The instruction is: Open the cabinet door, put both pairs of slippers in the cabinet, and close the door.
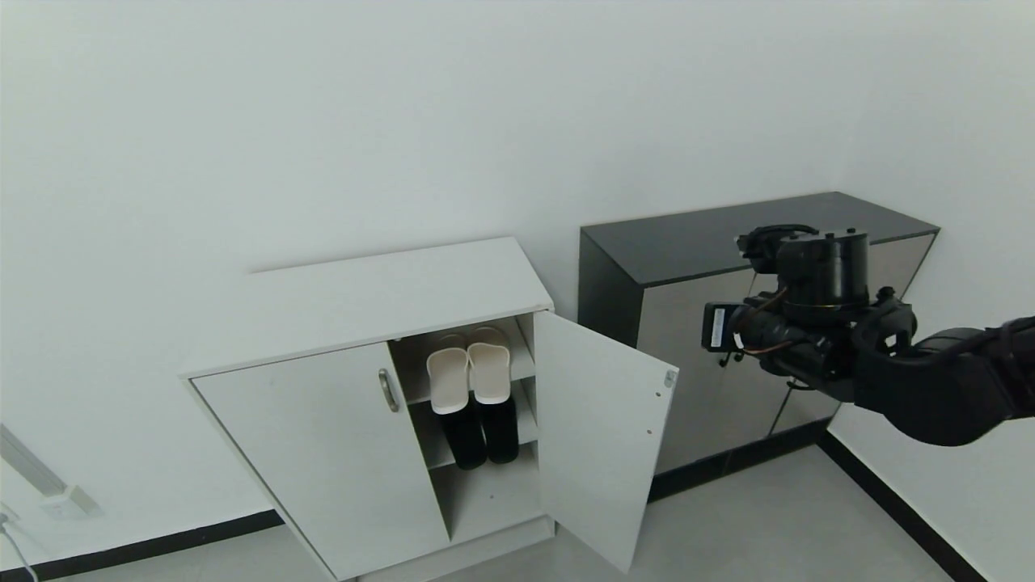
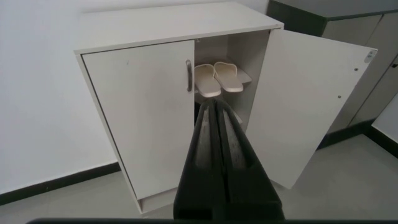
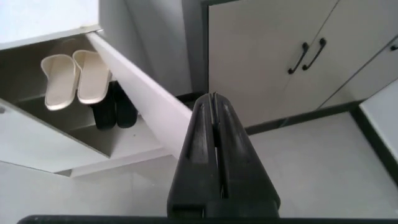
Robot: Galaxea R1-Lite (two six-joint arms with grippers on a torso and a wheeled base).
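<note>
Left claw (image 2: 216,106) and right claw (image 3: 214,99) closed, empty, cabinet door (image 1: 602,436) open, cream slippers (image 1: 469,373) shelved above black slippers (image 1: 483,432)

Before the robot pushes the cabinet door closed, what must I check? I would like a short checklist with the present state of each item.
1. White slippers inside the cabinet: ok.
2. Black slippers inside, one level lower: ok.
3. Slippers clear of the closing door: cannot tell; the white pair overhangs its shelf.
4. Right door open, nothing in its swing path: ok.
5. Left gripper and right gripper fingers shut, holding nothing: ok.
</note>
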